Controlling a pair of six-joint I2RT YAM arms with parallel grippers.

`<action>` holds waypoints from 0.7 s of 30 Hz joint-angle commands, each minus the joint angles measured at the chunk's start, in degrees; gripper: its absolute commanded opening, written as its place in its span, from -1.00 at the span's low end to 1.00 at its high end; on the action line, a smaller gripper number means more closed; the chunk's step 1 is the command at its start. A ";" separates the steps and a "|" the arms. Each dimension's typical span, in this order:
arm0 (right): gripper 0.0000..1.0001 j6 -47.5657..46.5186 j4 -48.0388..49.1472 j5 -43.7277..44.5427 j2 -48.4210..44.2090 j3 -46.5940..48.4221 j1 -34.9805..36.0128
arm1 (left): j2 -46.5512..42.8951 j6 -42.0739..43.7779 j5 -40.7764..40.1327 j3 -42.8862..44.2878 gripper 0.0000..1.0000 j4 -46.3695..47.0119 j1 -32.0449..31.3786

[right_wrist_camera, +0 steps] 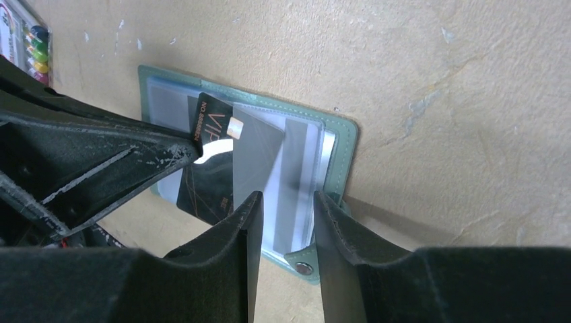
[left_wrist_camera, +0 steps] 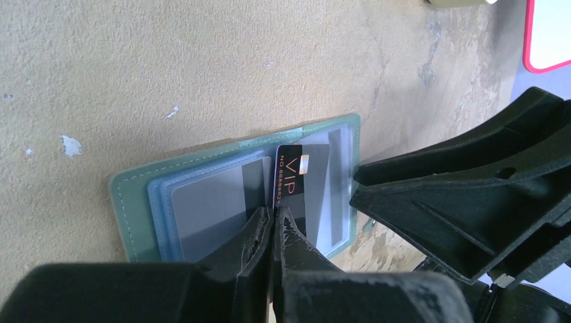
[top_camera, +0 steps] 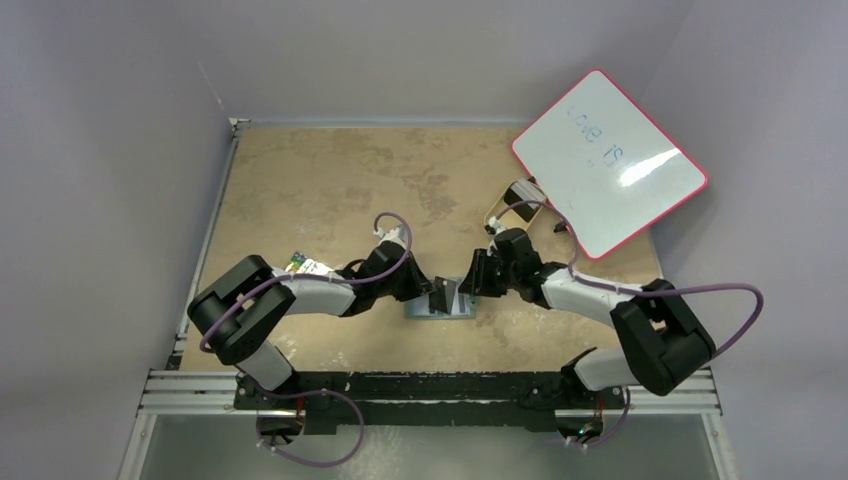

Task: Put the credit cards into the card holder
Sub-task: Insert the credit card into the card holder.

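The green card holder (top_camera: pixel 452 308) lies open on the table between both arms, its clear sleeves (left_wrist_camera: pixel 202 208) facing up. My left gripper (left_wrist_camera: pixel 275 214) is shut on a black VIP credit card (left_wrist_camera: pixel 296 176) and holds it tilted over the holder, with the far end lying among the sleeves. In the right wrist view the card (right_wrist_camera: pixel 214 176) crosses the holder (right_wrist_camera: pixel 343 156). My right gripper (right_wrist_camera: pixel 286 205) is open, its fingers either side of the holder's sleeve edge just above the snap tab (right_wrist_camera: pixel 304 268). Both grippers also show in the top view, left (top_camera: pixel 436 293) and right (top_camera: pixel 472 283).
A colourful pack (top_camera: pixel 305 265) lies by the left arm and also shows in the right wrist view (right_wrist_camera: pixel 25 33). A tan oval tray (top_camera: pixel 518 212) sits at the back right, beside a red-rimmed whiteboard (top_camera: pixel 610 160) overhanging the table's right edge.
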 commanded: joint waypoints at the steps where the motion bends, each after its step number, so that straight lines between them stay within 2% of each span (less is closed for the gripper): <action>1: -0.28 2.26 -0.01 1.62 -4.61 -1.08 0.36 | -0.43 -0.84 -2.55 1.19 -1.00 -0.27 -0.08; 12: -0.15 3.53 -1.12 2.84 -6.29 -3.28 0.36 | -0.38 -4.93 -7.23 -2.79 -1.00 6.49 -0.85; 21: -0.06 2.28 -4.24 5.98 -6.79 -1.70 0.41 | -1.84 -3.25 -10.97 -1.60 -1.00 3.08 -1.40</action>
